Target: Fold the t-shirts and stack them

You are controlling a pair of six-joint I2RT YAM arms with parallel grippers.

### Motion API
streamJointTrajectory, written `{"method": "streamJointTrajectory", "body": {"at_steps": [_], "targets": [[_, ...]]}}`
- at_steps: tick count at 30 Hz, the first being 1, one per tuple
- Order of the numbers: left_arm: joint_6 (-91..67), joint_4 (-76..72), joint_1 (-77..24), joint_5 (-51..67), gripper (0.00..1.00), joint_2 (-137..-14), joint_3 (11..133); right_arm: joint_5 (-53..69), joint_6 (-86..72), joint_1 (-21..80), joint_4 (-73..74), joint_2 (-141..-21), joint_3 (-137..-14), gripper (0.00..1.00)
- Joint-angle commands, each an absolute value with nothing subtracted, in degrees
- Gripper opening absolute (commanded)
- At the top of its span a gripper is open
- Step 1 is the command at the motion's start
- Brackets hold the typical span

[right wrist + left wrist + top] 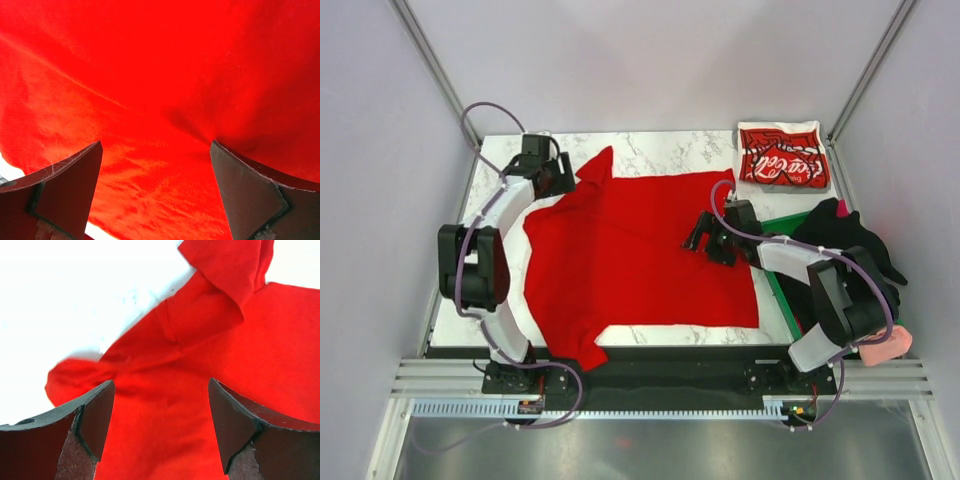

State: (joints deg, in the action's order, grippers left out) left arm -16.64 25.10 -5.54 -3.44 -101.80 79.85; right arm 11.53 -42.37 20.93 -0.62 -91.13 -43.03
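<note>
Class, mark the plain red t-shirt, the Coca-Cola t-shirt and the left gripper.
plain red t-shirt (640, 260): top external view, middle of its spread body.
Coca-Cola t-shirt (782, 157): top external view, centre of the folded print.
left gripper (161, 382): left wrist view, midway between its fingertips.

**One brand mark, on a folded t-shirt**

The only lettering that can be read is on the folded t-shirt (783, 158) at the far right corner of the worktop (665, 152). In the overhead view, large white flowing script runs across its red upper face at a slight slant. This is the Coca-Cola logo. The letters at either end blur into the cloth, so the wordmark cannot be traced letter by letter. Thin white lines and smaller marks surround the script, but they are too small to read. A white band frames the red printed panel along its far edge and sides.
</note>
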Motion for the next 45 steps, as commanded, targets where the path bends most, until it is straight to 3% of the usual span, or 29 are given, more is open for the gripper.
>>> {"method": "streamJointTrajectory", "body": {"at_steps": [1,7,13,25,33,45], "targets": [[-10.6,19.3,-10.4,-8.8,0.82,-106.2,84.2,6.8,-37.6,20.8,17.5,-93.3,-42.7,0.98],[-11.0,20.7,-12.0,-6.9,0.8,-120.7,97.4,7.9,-36.2,21.1,19.3,-92.9,-45.5,0.98],[-18.6,19.7,-12.1,-0.3,0.78,-127.9,102.9,7.9,-35.8,21.9,19.5,-92.6,-45.4,0.98],[-21.9,17.5,-14.1,-1.1,0.72,-128.1,104.1,7.2,-35.3,23.2,18.4,-95.2,-45.3,0.98],[-19.2,20.8,-12.8,-10.4,0.67,-130.3,111.2,7.8,-34.9,23.6,18.6,-94.7,-45.5,0.98],[-18.4,19.8,-11.4,-9.1,0.66,-133.6,113.7,9.0,-33.8,23.6,18.8,-96.1,-46.8,0.98]]}}
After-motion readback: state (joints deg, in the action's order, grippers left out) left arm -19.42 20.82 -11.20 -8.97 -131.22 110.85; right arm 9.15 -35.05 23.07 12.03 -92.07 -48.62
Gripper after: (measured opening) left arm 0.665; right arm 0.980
